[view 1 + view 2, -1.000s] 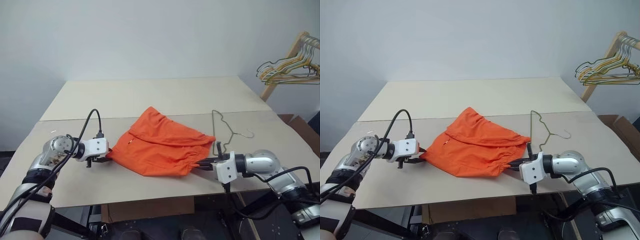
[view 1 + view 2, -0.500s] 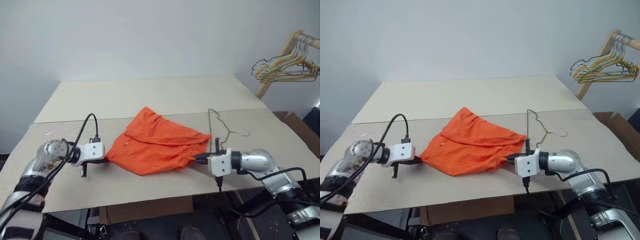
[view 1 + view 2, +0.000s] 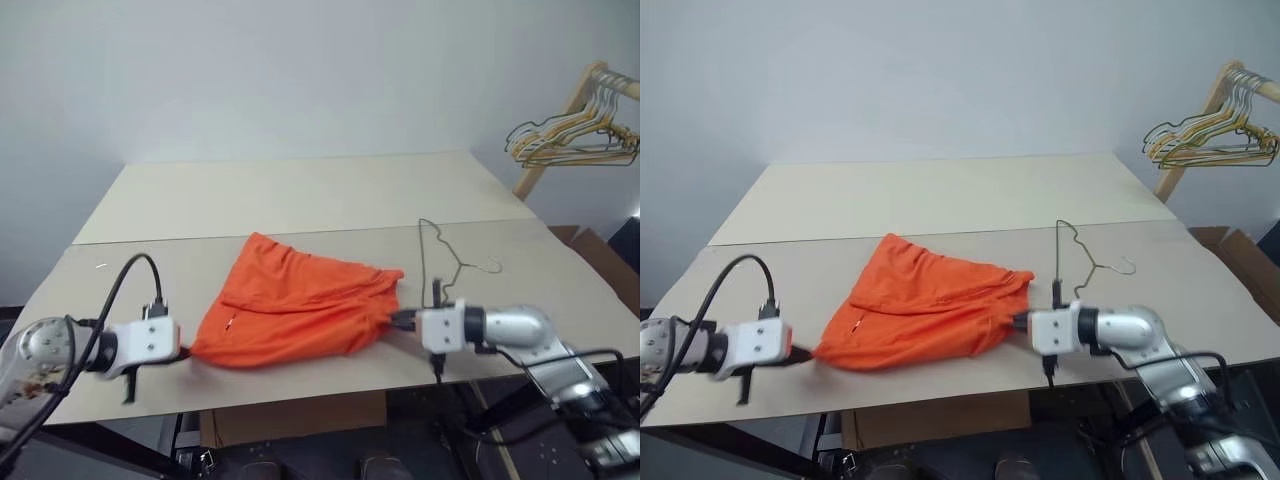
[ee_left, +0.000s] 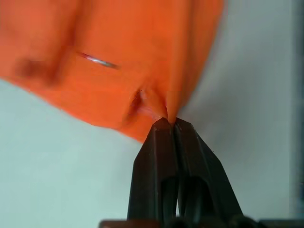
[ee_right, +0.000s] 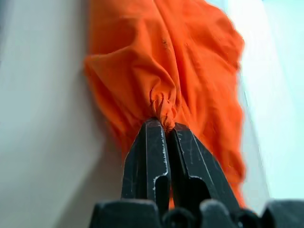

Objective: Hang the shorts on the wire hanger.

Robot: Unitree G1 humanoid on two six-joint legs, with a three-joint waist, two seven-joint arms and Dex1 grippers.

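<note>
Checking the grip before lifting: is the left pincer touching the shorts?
Touching. In the left wrist view the left pincer is shut on a pinched fold at the edge of the orange shorts.

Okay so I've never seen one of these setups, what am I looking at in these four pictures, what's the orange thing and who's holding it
This is a two-armed humanoid robot. The two wide pictures come from cameras in its head, looking down over its arms at a beige table. The two close-ups come from cameras on its wrists, looking along the black fingers.

The orange thing is a pair of shorts. The left gripper is shut on one corner and the right gripper is shut on the gathered waistband at the opposite end, so the shorts are stretched between them.

A thin wire hanger lies on the table just beyond the right gripper, not held. More hangers hang on a wooden rack at the far right.
</note>
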